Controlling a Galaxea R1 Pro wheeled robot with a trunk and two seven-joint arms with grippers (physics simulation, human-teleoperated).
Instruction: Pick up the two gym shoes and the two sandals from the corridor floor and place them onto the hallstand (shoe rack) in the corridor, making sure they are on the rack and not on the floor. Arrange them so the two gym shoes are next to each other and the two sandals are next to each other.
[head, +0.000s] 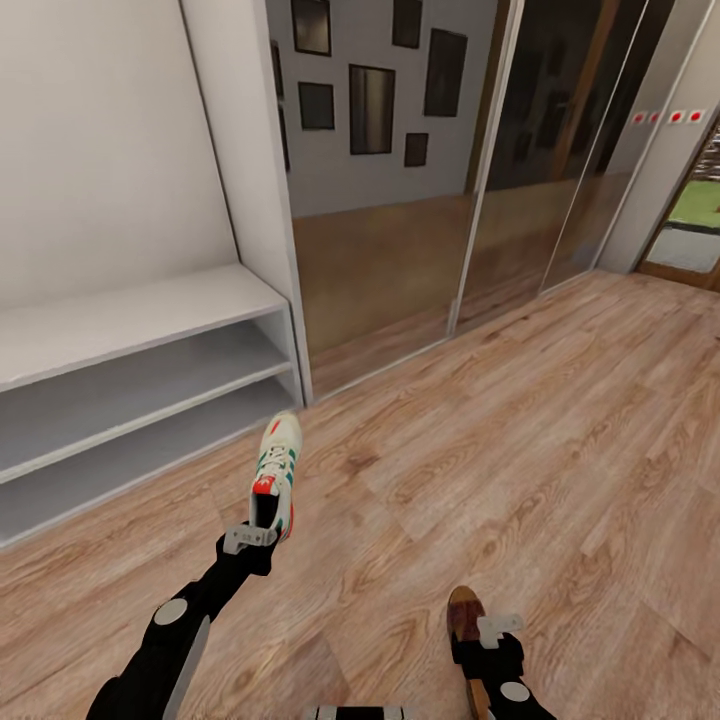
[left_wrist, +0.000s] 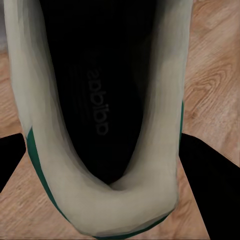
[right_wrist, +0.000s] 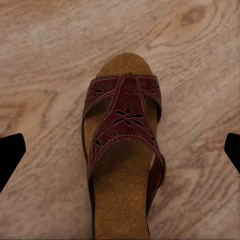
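Step in hand, by the look of it: left gripper (head: 250, 540) holding heel of white gym shoe with teal stripes and red heel patch (head: 276, 472), lifted above wood-plank corridor floor (head: 520, 430) just in front of white hallstand (head: 140, 380). Advice: keep the heel rim between the black fingers (left_wrist: 210, 175) and hold firmly while carrying (heel collar is soft).

Left wrist view: fingers closed on shoe heel.

Right gripper (head: 497, 632) spread wide above dark-brown cut-out leather sandal (right_wrist: 122, 165), farther from hallstand; fingertips (right_wrist: 10, 152) well clear either side.
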